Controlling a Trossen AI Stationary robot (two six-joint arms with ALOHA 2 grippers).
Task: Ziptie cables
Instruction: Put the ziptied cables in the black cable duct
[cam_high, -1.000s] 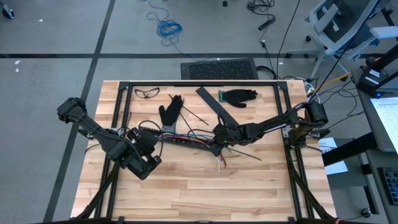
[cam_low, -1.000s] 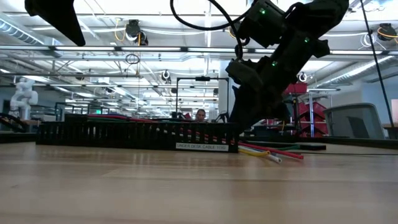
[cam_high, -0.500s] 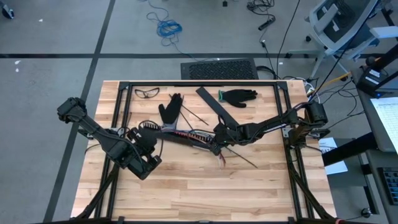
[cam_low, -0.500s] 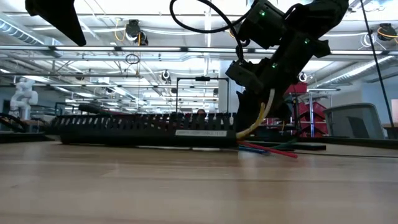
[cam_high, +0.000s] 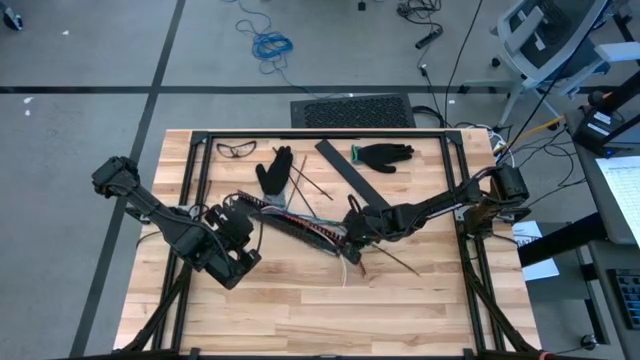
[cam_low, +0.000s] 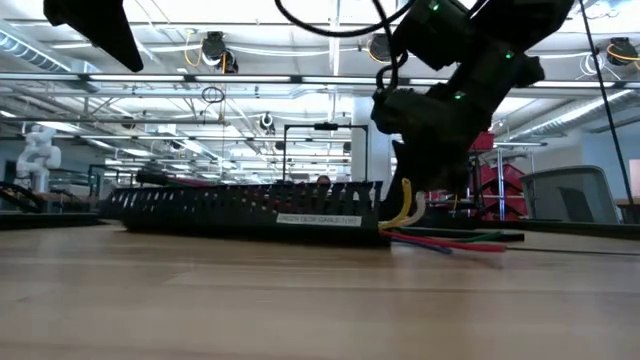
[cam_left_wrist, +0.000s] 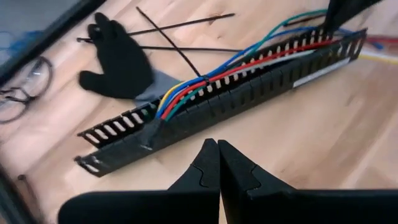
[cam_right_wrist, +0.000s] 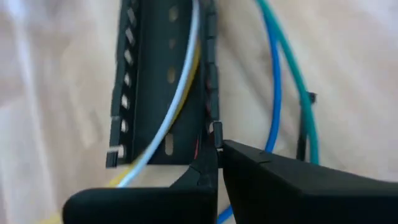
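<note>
On the wooden table (cam_high: 300, 300) the cables (cam_left_wrist: 205, 78) lie along the black slotted strip (cam_high: 295, 225). The right gripper (cam_high: 352, 235) is pinched shut on the strip's right end wall. The left gripper (cam_left_wrist: 217, 163) hangs closed, empty, nearby. Gloves (cam_high: 274, 175), glasses (cam_high: 236, 149) lie farther back.

We see two matte black jointed arms, each built of slim links and blocky joint housings. The left claw (cam_left_wrist: 217, 163) ends in two flat, tapered black fingers (cam_left_wrist: 202, 171) with a stepped notch along their inner edges. The right claw (cam_right_wrist: 216, 163) has the same dark wedge-shaped fingers. Small green lights glow on the right arm's housing (cam_low: 452, 60), and black cables loop above it.
</note>
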